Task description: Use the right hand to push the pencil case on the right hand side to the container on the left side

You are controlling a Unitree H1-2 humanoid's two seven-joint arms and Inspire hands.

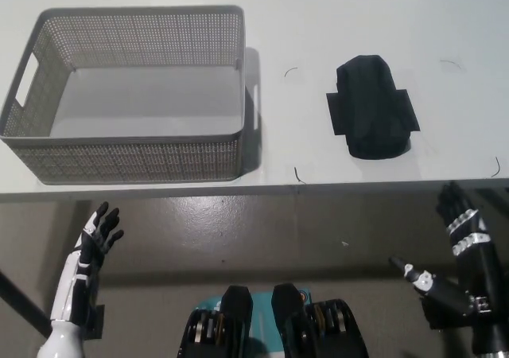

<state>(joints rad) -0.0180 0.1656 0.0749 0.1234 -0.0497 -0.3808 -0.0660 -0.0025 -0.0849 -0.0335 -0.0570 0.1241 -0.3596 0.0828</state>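
Observation:
A black pencil case [371, 107] lies on the white table [318, 24], right of centre, near the front edge. The grey mesh container [127, 91] stands on the table's left part, a short gap away from the case. My black right hand [461, 239] hangs below the table edge at the lower right, fingers spread, holding nothing and well clear of the case. The white left hand [94, 243] rests at the lower left below the table, open with its fingers apart.
The container has nothing inside and has cut-out handles in its end walls. A few thin dark marks lie on the table around the case. Below the front edge [318, 184] is grey floor.

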